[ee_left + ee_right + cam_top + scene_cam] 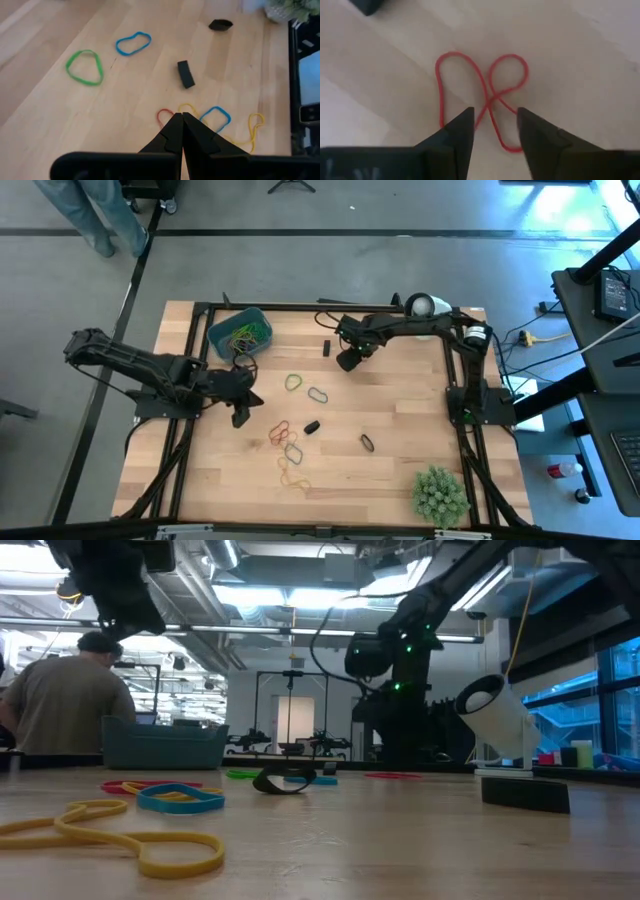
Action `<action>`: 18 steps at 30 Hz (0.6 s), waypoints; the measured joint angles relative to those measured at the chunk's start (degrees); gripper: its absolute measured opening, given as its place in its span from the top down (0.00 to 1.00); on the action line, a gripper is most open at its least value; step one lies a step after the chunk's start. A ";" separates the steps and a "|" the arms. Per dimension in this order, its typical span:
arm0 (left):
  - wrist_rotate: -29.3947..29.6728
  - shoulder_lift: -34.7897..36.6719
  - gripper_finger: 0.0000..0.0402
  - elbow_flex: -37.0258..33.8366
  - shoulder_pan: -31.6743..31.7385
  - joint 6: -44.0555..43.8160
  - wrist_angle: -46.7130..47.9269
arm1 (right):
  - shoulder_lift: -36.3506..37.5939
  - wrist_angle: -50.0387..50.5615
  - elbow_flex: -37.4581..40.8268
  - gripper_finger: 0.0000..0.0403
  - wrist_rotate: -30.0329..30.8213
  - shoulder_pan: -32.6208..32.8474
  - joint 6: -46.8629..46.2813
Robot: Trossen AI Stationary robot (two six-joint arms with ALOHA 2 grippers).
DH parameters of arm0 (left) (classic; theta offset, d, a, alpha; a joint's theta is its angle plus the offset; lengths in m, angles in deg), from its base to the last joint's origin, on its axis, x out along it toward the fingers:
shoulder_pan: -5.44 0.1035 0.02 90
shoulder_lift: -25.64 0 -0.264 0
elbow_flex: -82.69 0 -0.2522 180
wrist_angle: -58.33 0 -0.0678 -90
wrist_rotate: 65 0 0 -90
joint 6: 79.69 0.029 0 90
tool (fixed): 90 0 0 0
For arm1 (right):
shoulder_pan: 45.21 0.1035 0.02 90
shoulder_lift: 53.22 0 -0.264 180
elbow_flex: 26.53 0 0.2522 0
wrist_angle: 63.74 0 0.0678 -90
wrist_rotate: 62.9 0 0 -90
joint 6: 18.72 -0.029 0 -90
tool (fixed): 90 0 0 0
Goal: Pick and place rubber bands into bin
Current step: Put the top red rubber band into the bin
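The right gripper (494, 131) hangs low over the far middle of the surface (400, 420), jaws parted and pointing down at a red band (485, 97) twisted into a crossed, figure-eight shape. In the right wrist view the crossing of the two loops lies right in the gap between the jaws, with one loop end running on past the tips and the lower tail passing between them. So the band sits directly under the jaws, not off to either side; its long axis seems to run roughly along the line between the jaws' gap and outward, though the twist makes that loose. A straight descent and close should catch the crossing strands, I judge.

The bin (240, 331) stands at the far left, already holding a tangle of bands, and lies well left of the right gripper.

The left gripper (240, 405) waits left of centre, jaws closed on nothing, as its wrist view shows. Below its tips lie a red, a yellow and a blue band (215, 116) close together; a green band (85, 66) and a dark block (185, 74) lie further off. More loose bands (290, 450) are scattered near the middle; for those the left arm is nearer, but for the red twisted band the right arm is plainly the one in place.
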 joint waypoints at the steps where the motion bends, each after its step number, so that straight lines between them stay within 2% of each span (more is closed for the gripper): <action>1: -0.06 1.06 1.00 -0.62 0.00 0.74 0.01 | -0.59 -0.75 0.00 0.63 -0.04 -0.02 -0.56; 8: 0.03 6.72 1.00 -4.41 0.02 4.58 0.02 | -3.01 -2.12 -0.24 0.73 -0.37 0.24 -3.48; 14: 0.04 9.93 1.00 -6.06 0.02 5.46 -0.24 | -3.19 -1.75 -0.24 0.96 0.21 1.02 -3.86; 18: 0.04 11.70 1.00 -6.95 0.02 5.46 -0.03 | -2.72 0.02 -0.42 0.98 0.07 1.48 -5.26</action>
